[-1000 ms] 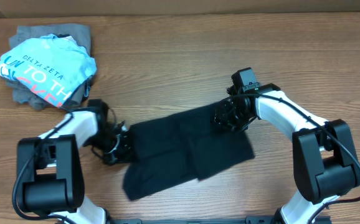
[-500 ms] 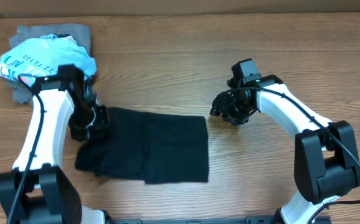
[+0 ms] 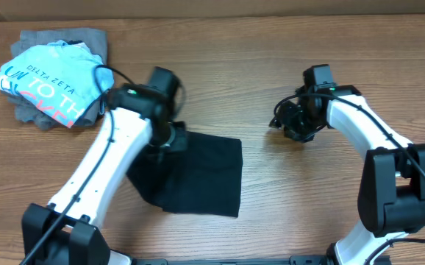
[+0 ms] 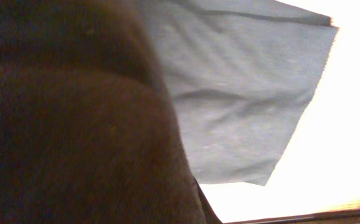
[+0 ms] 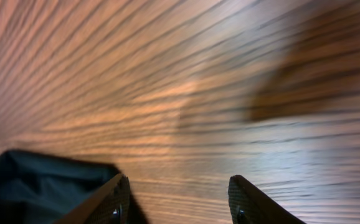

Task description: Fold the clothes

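Overhead: the black T-shirt (image 3: 205,173) lies in the middle of the table (image 3: 271,59), its upper-left edge bunched in the left gripper (image 3: 170,140), which is clamped on it. The right gripper (image 3: 287,126) is well apart. Left wrist: dark cloth swamps the left half. Right wrist: fingers parted, empty, over wood.

On the light blue shirt (image 3: 51,77), lying at the far left of the worktop (image 3: 271,59), "DELTA ZETA" is printed in small capitals. Beneath it, larger white capitals are read as "UN TO TH", the line being cut off by the folds of the cloth. A lower line in coral letters is partly folded under and cannot be read.
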### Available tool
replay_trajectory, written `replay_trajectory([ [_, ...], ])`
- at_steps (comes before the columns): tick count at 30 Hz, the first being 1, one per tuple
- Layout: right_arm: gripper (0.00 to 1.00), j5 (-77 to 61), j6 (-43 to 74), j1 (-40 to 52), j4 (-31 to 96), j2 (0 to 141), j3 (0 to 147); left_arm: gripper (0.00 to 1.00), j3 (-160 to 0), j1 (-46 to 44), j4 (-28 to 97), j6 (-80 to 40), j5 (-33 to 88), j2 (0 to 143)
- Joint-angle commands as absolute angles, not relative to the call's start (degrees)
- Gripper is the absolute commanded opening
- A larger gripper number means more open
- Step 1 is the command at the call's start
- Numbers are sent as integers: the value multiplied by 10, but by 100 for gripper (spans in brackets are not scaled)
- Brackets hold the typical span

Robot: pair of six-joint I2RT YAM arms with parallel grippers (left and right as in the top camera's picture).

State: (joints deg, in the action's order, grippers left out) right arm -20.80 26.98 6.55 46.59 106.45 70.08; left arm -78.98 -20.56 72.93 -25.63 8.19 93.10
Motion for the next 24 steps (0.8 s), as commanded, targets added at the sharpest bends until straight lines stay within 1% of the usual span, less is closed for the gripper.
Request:
replay_trajectory([
  [1,55,-206,270,52,466,1047,717,4,-784,-273,704,-340,75,926],
  [8,55,-206,270,46,464,1047,717,4,-783,-363,651,-375,42,957],
  [15,55,-206,270,46,465,1047,717,4,-784,-421,611,-378,47,1019],
  [18,55,-206,270,46,478,1047,717,4,-784,-426,613,-378,48,1029],
  [22,55,-202,264,50,539,1047,710,4,-784,-423,616,-378,47,1030],
  [23,54,-203,262,50,547,1047,706,4,-784,-423,616,-378,47,1030],
  [24,49,-206,257,50,559,1047,702,4,-784,-422,616,-377,47,1030],
])
